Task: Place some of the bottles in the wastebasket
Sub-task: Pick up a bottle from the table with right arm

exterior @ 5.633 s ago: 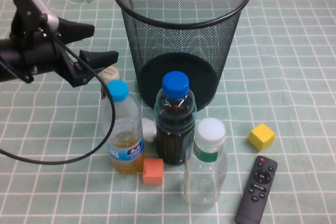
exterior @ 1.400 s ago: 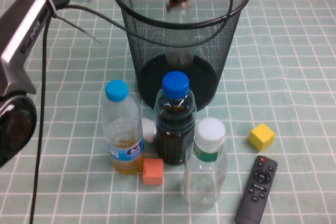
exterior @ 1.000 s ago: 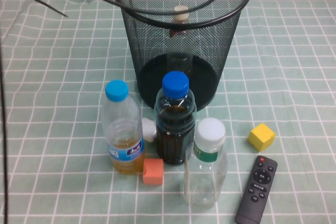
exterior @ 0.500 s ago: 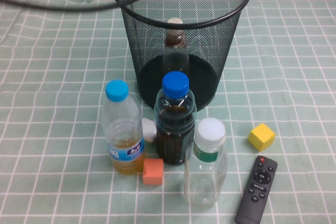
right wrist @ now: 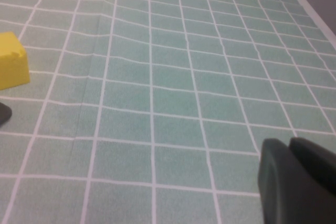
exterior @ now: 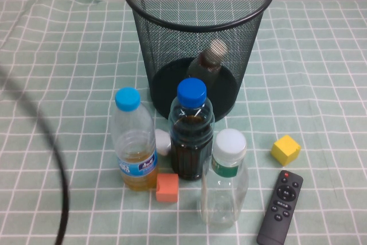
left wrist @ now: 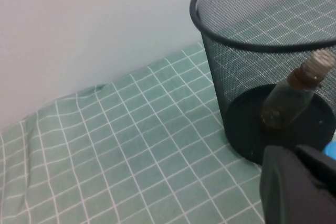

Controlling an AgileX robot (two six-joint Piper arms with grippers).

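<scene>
A: High view, labels first. The clear plastic bottle [exterior: 224, 179] has a white cap and a green neck band; no print legible. The yellowish-liquid bottle [exterior: 135, 142], light-blue cap, carries a blue-and-white label, text too small to read. The dark bottle [exterior: 191, 131] has a blue cap. The remote [exterior: 280, 206] shows rows of round buttons, markings unreadable.

B: Task item location?

A: The small brownish bottle [exterior: 207, 64] lies tilted inside the wastebasket [exterior: 172, 24], beige cap uppermost, base on the solid black floor. The bin wall is round black wire mesh, tapering downward.

B: Grippers?

A: Left gripper [left wrist: 300, 184]: dark finger bodies at the edge of the left wrist view, just outside the bin; they look pressed close together, though the tips are cut off, so I cannot tell. Right gripper [right wrist: 296, 179]: well above bare checked cloth [right wrist: 157, 77], near the yellow cube [right wrist: 10, 59]; same limitation.

B: Other items?

A: An orange cube [exterior: 167, 187] touches the yellowish bottle's base. A black cable [exterior: 54, 159] curves across the green-and-white grid cloth.
</scene>
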